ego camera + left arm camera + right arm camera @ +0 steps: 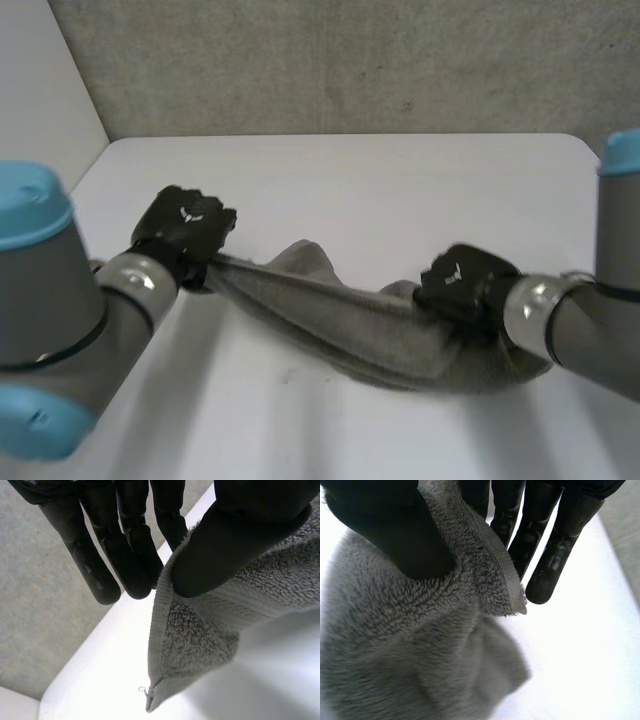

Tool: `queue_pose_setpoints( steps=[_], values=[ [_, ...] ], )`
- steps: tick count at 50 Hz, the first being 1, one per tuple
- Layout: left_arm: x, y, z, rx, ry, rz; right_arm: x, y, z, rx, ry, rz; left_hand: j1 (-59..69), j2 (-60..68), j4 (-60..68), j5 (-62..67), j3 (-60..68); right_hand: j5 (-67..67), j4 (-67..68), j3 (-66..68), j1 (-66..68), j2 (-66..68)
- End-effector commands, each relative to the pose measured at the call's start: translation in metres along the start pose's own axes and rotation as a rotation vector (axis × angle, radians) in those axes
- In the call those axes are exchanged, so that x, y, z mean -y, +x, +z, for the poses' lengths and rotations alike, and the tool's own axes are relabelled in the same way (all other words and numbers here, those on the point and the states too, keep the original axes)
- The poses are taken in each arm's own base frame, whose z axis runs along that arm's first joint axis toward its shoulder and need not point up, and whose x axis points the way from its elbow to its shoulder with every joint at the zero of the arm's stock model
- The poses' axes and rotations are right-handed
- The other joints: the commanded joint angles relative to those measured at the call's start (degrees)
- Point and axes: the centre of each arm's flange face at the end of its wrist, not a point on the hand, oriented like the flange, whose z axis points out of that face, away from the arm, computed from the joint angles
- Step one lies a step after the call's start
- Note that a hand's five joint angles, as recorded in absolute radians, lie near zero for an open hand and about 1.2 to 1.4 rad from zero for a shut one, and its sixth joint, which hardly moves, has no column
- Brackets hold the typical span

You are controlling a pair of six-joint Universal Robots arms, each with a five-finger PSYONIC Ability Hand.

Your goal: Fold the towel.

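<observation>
both hands pinching the grey towel (330, 310): left hand (185, 232) clamps one corner, right hand (462, 285) the other, middle sagging between them above the tabletop (400, 190)

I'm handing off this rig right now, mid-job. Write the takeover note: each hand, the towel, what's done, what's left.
Left hand: shut on the grey towel. The thumb pinches it against the fingers close to a hemmed corner.
Right hand: shut on the towel's other end, thumb pinching it at a hemmed edge.
Towel: slung between the two hands above the white table, bunched up and sagging lowest near the right hand.
Done: both ends gripped.
Left: no neat fold shows; probably spread it flat, then fold.
</observation>
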Motion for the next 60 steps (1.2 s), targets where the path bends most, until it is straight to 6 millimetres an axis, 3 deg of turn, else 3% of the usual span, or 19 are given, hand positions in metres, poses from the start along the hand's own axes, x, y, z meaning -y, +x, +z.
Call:
queue_pose_setpoints(
  steps=[1, 2, 4, 7, 9, 13, 18, 20, 21, 23, 24, 25, 26, 28, 34, 41, 44, 48, 60],
  values=[
    [0.067, -0.041, 0.062, 0.186, 0.26, -0.023, 0.059, 0.086, 0.028, -0.452, 0.226, 0.005, 12.3, 10.2, 10.3, 11.1, 10.3, 15.2, 11.4, 12.1, 26.9, 12.6],
    [0.068, -0.042, 0.062, 0.187, 0.261, -0.023, 0.06, 0.086, 0.028, -0.453, 0.227, 0.005, 12.3, 10.2, 10.3, 11.1, 10.3, 15.2, 11.4, 12.1, 26.9, 12.6],
    [0.121, -0.081, 0.067, 0.352, 0.452, -0.055, 0.09, 0.133, 0.018, -0.734, 0.422, 0.028, 12.3, 10.2, 10.3, 11.1, 10.3, 15.2, 11.4, 12.1, 26.9, 12.6],
    [0.145, -0.099, 0.062, 0.436, 0.543, -0.079, 0.111, 0.159, 0.001, -0.946, 0.62, 0.05, 12.3, 10.2, 10.3, 11.1, 10.3, 15.2, 11.4, 12.1, 26.9, 12.6],
    [0.18, -0.125, 0.049, 0.562, 0.696, -0.136, 0.119, 0.167, -0.012, -1.025, 0.704, 0.058, 12.3, 10.2, 10.3, 11.1, 10.3, 15.2, 11.4, 12.1, 26.9, 12.6],
    [0.186, -0.129, 0.047, 0.585, 0.76, -0.185, 0.122, 0.163, -0.023, -1.067, 0.779, 0.053, 12.3, 10.2, 10.3, 11.1, 10.3, 15.2, 11.4, 12.1, 26.9, 12.6],
    [0.161, -0.113, 0.054, 0.511, 0.692, -0.232, 0.094, 0.128, 0.003, -0.902, 0.668, 0.057, 12.3, 10.2, 10.3, 11.1, 10.3, 15.2, 11.4, 12.1, 26.9, 12.6],
    [0.126, -0.092, 0.062, 0.443, 0.582, -0.226, 0.084, 0.114, 0.013, -0.829, 0.615, 0.063, 12.3, 10.2, 10.3, 11.1, 10.3, 15.2, 11.4, 12.1, 26.9, 12.6],
    [0.126, -0.091, 0.062, 0.443, 0.582, -0.226, 0.084, 0.114, 0.013, -0.829, 0.614, 0.063, 12.3, 10.2, 10.3, 11.1, 10.3, 15.2, 11.4, 12.1, 26.9, 12.6],
    [0.078, -0.066, 0.069, 0.365, 0.438, -0.209, 0.061, 0.082, 0.031, -0.667, 0.499, 0.078, 12.3, 10.2, 10.3, 11.1, 10.3, 15.2, 11.4, 12.1, 26.9, 12.6],
    [0.078, -0.066, 0.069, 0.364, 0.437, -0.209, 0.061, 0.082, 0.031, -0.666, 0.499, 0.078, 12.3, 10.2, 10.3, 11.1, 10.3, 15.2, 11.4, 12.1, 26.9, 12.6],
    [0.053, -0.053, 0.071, 0.327, 0.366, -0.2, 0.047, 0.065, 0.041, -0.588, 0.44, 0.089, 12.3, 10.2, 10.3, 11.1, 10.3, 15.2, 11.4, 12.1, 26.9, 12.6],
    [0.053, -0.053, 0.071, 0.327, 0.365, -0.2, 0.033, 0.048, 0.051, -0.506, 0.386, 0.1, 12.3, 10.2, 10.3, 11.1, 10.3, 15.2, 11.4, 12.1, 26.9, 12.6],
    [0.007, -0.026, 0.067, 0.241, 0.237, -0.183, 0.019, 0.03, 0.06, -0.427, 0.337, 0.11, 12.3, 10.2, 10.3, 11.1, 10.3, 15.2, 11.4, 12.1, 26.9, 12.6],
    [-0.05, 0.012, 0.054, 0.144, 0.102, -0.163, -0.022, -0.023, 0.077, -0.209, 0.169, 0.104, 12.3, 10.2, 10.3, 11.1, 10.3, 15.2, 11.4, 12.1, 26.9, 12.6],
    [-0.068, 0.025, 0.041, 0.103, 0.038, -0.158, -0.033, -0.037, 0.062, -0.12, 0.071, 0.098, 12.3, 10.2, 10.3, 11.1, 10.3, 15.2, 11.4, 12.1, 26.9, 12.6],
    [-0.066, 0.022, 0.034, 0.108, 0.04, -0.159, -0.031, -0.037, 0.048, -0.094, 0.049, 0.114, 12.3, 10.2, 10.3, 11.1, 10.3, -0.2, -4.0, -3.3, 11.5, -2.8],
    [-0.06, 0.018, 0.027, 0.117, 0.058, -0.16, -0.031, -0.04, 0.035, -0.077, 0.029, 0.129, 12.3, 10.2, 10.3, 11.1, 10.3, -54.8, -58.6, -57.9, -43.1, -57.4],
    [-0.051, 0.01, 0.007, 0.138, 0.085, -0.163, -0.039, 0.023, 0.013, -0.312, 0.118, 0.381, 12.3, 10.2, 10.3, 11.1, 10.3, -54.8, -58.6, -57.9, -43.1, -57.4]
  ],
)
